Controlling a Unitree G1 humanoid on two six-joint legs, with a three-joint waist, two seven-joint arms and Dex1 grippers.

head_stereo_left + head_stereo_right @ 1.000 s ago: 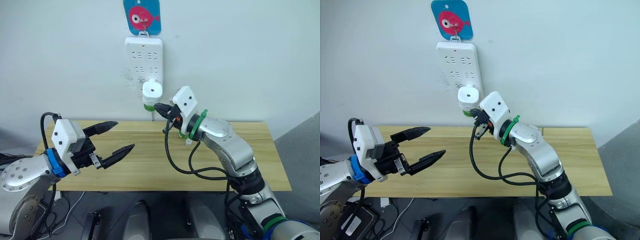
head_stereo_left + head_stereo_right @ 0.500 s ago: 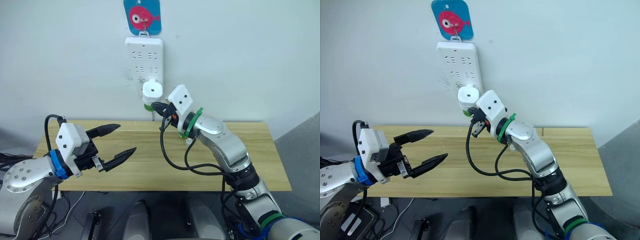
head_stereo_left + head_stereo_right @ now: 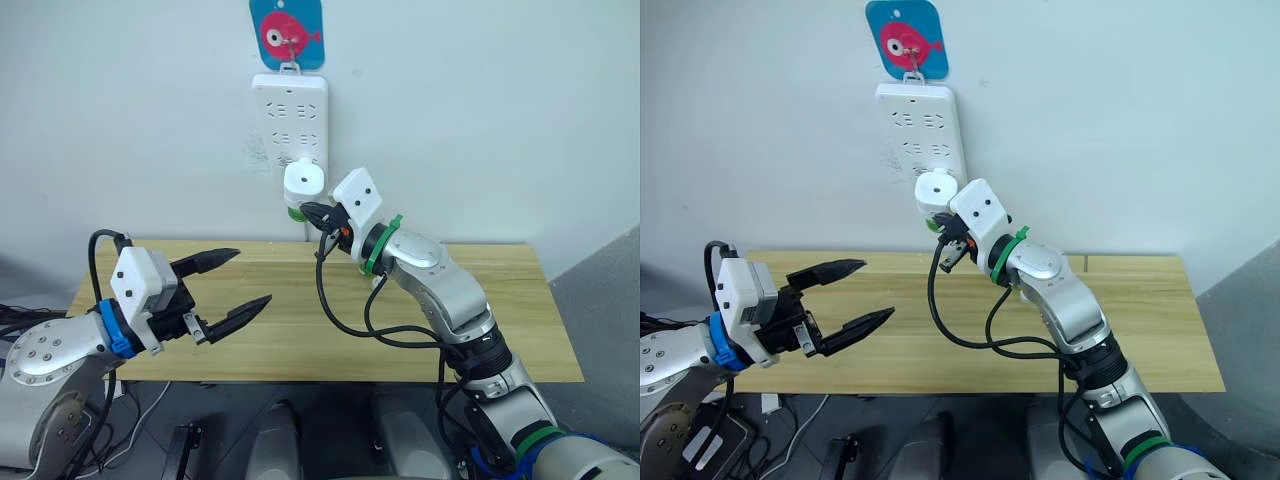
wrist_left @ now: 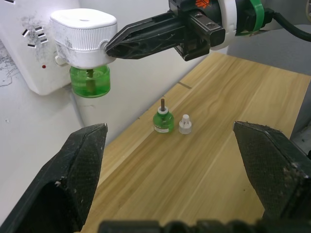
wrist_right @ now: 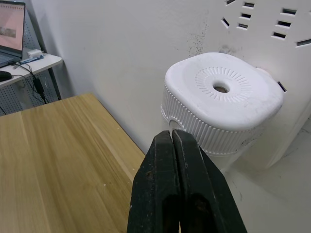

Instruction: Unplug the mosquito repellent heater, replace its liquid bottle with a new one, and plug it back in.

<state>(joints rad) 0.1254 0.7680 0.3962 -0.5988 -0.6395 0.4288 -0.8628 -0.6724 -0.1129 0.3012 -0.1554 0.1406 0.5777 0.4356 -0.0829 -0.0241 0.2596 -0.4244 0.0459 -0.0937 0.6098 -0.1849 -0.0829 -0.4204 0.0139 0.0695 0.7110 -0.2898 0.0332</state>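
Observation:
The white mosquito repellent heater (image 3: pixel 303 182) is plugged into the bottom of the wall power strip (image 3: pixel 288 115), with a green liquid bottle (image 4: pixel 90 81) screwed under it. My right gripper (image 3: pixel 303 208) is shut with nothing in it, its tips touching the heater's ribbed side (image 5: pixel 194 124). A second green bottle with a brown wick (image 4: pixel 163 121) stands on the table beside a small white cap (image 4: pixel 184 124), below the heater. My left gripper (image 3: pixel 235 281) hovers open over the table's left part, pointing toward that bottle.
The wooden table (image 3: pixel 300 345) stands against the white wall. The power strip hangs from a blue fish hook (image 3: pixel 286 30). A black cable (image 3: pixel 340 320) loops down from my right wrist over the table's middle.
My right gripper has moved left, closing the gap to the heater until its tips meet the heater's side. My left gripper sank slightly and stayed open.

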